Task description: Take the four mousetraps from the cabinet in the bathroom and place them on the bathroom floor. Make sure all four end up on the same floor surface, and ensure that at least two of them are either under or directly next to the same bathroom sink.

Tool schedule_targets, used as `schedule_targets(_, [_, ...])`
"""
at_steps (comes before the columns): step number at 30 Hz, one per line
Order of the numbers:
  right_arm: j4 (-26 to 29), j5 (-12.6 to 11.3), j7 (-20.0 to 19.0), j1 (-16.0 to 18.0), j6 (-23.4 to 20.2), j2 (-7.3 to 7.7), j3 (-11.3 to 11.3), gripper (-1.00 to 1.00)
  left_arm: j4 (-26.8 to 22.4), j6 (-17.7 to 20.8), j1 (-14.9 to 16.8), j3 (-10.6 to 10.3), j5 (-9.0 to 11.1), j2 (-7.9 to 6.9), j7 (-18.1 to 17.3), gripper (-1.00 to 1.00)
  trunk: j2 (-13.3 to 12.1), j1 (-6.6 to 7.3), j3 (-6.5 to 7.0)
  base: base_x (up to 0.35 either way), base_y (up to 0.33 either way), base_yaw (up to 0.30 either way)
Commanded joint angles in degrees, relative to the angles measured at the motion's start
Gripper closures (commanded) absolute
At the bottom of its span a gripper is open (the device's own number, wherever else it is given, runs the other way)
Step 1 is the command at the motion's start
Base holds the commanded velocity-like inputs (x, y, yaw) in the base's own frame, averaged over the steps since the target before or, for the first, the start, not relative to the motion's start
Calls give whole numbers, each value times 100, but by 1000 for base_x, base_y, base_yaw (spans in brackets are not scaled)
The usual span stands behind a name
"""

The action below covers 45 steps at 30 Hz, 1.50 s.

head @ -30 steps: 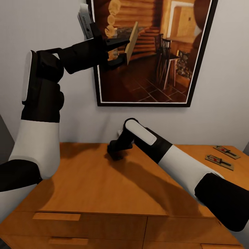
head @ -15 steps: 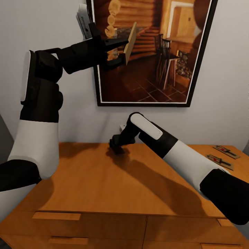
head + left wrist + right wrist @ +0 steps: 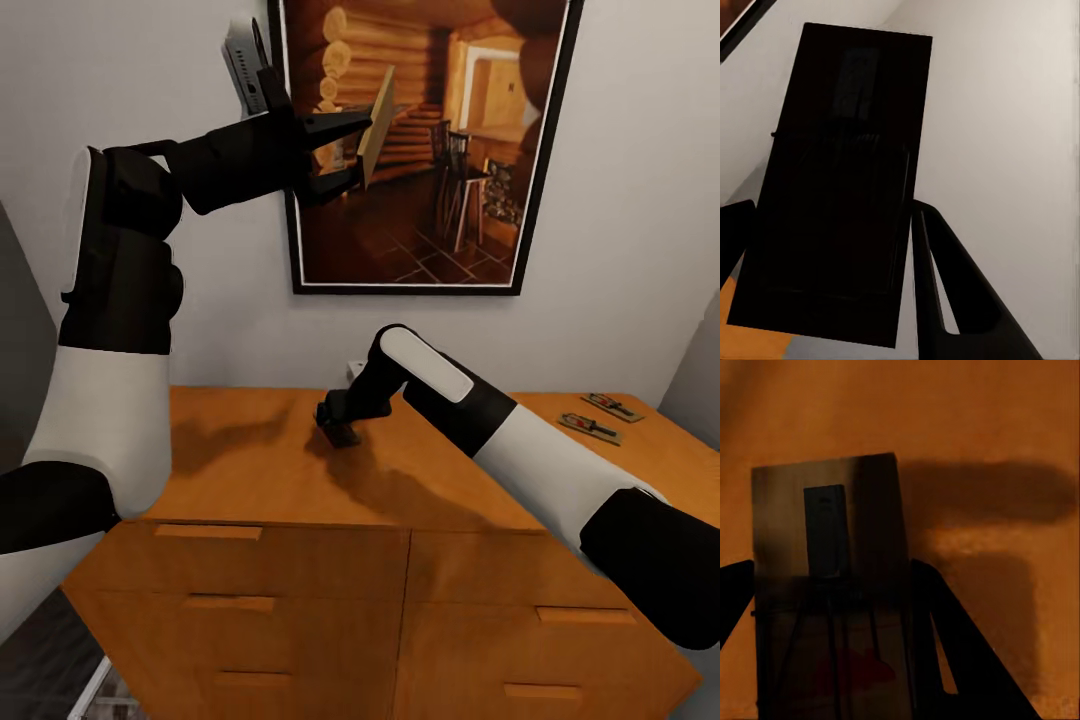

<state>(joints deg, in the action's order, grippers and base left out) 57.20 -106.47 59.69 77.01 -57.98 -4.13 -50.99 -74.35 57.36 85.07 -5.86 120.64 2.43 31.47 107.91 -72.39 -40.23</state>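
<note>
Up by the framed cabin picture [image 3: 420, 150] on the wall, the left gripper [image 3: 350, 140] is clamped on a mousetrap [image 3: 378, 128], holding the little plate on edge right in front of the picture's left side. From the left wrist view that trap [image 3: 840, 202] is just a dark slab pinched between the two fingers [image 3: 945, 300], with pale wall behind it.

Below the picture sits the cabinet [image 3: 260, 480], orange-brown with bar-handled drawers. The right gripper [image 3: 337, 425] is down low over its top, roughly under the picture's left edge, and it's closed on a second mousetrap [image 3: 343, 434]. The right wrist view shows that one [image 3: 832, 585] flat between the fingers with wire parts and a red spot, its shadow on the wood just behind it. Can't tell if it's touching the top or just above it.

Two more mousetraps [image 3: 590, 427] [image 3: 612, 405] lie side by side at the cabinet top's far right corner, well off to the right of the picture.
</note>
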Motion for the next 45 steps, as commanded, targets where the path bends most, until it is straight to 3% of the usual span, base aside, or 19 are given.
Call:
schedule_targets(1, [2,-67,60,7,6,0,-6,100,-2,12,5,5,38,2,61,100,3,4,-6,-335,0,0])
schedule_targets(12, [-7,-63,66,-6,6,4,-65,100,8,12,-2,-20,38,-2,77,100,3,4,-6,-335,0,0])
schedule_targets(21, [-7,-51,73,-11,6,148,-77,100,23,12,-3,-663,38,-15,76,100,3,4,-6,-335,0,0])
schedule_targets(27, [4,-50,69,-11,6,277,-77,100,108,13,-6,-897,31,-22,75,100,3,4,-6,-335,0,0])
schedule_targets(29, [9,-50,69,-13,3,318,-77,100,125,15,-6,-1065,30,-55,77,100,3,4,-6,-335,0,0])
schedule_targets(37, [10,-51,62,-33,-2,341,-85,100,131,20,-7,-1153,30,-91,83,100,3,4,-6,-335,0,0])
schedule_targets(40, [16,-50,60,-59,-2,424,-99,100,133,21,-8,-1239,30,-96,92,100,3,4,-6,-335,0,0])
schedule_targets(45, [100,-56,51,-72,-3,652,-366,100,132,14,-27,-1671,29,-282,83,100,3,4,-6,-335,0,0])
